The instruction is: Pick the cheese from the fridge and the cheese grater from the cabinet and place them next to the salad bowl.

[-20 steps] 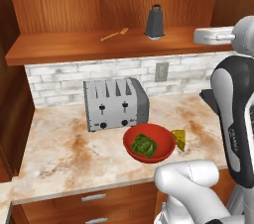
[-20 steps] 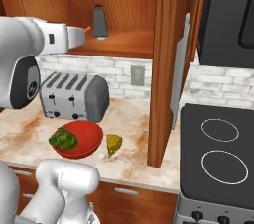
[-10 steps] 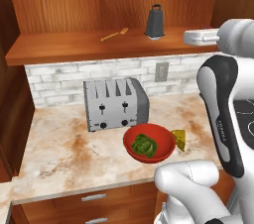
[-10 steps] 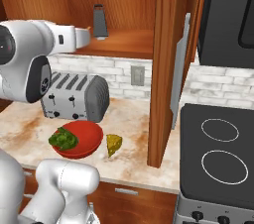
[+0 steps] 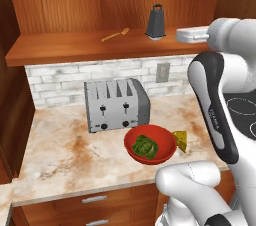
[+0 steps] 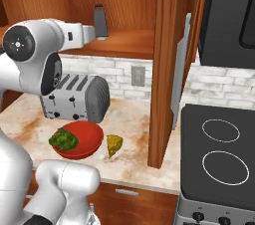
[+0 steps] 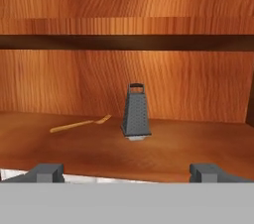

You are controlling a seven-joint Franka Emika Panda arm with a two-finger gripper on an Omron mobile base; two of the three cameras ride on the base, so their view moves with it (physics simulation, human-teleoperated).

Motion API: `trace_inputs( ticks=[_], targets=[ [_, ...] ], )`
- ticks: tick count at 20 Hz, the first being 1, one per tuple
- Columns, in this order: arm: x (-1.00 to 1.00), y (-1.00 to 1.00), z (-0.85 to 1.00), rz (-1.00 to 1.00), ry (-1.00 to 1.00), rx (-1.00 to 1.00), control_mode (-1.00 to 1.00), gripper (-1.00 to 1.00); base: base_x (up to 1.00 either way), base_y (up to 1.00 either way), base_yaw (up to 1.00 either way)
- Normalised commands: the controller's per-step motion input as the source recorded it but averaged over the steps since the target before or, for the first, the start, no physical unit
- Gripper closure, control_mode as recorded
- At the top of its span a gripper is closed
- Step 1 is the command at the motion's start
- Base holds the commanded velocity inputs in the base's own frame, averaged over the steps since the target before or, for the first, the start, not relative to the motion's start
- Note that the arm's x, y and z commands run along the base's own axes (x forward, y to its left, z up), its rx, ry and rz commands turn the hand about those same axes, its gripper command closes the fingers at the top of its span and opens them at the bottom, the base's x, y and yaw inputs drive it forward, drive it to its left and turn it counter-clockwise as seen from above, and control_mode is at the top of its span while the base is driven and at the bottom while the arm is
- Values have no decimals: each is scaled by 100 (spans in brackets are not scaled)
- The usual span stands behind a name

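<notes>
The dark grey cheese grater stands upright on the wood cabinet shelf. My gripper is open at the shelf's front edge, pointing at the grater and still short of it, with nothing between its fingertips. Down on the counter, the yellow cheese wedge lies just right of the red salad bowl with lettuce. The fridge is out of view.
A golden fork lies on the shelf left of the grater. A silver toaster stands behind the bowl. The cabinet's tall wooden door hangs open in front of the counter by the stove.
The arm has swung the hand along the shelf edge closer to the grater. The gripper has stayed open; cheese, bowl and grater have not moved.
</notes>
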Motion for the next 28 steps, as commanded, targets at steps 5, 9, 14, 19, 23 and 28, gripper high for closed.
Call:
trace_inputs(
  ticks=[5,9,14,19,23,28],
  targets=[
    [34,2,0,3,0,0,-100,-100,0,0,0],
    [29,2,0,1,-2,0,-100,-100,0,0,0],
    [29,4,0,0,-1,0,-100,-100,0,0,0],
    [21,4,0,0,-2,0,-100,-100,0,0,0],
    [15,0,0,0,0,0,-100,-100,0,0,0],
    [10,0,0,0,-1,0,-100,-100,0,0,0]
  ],
)
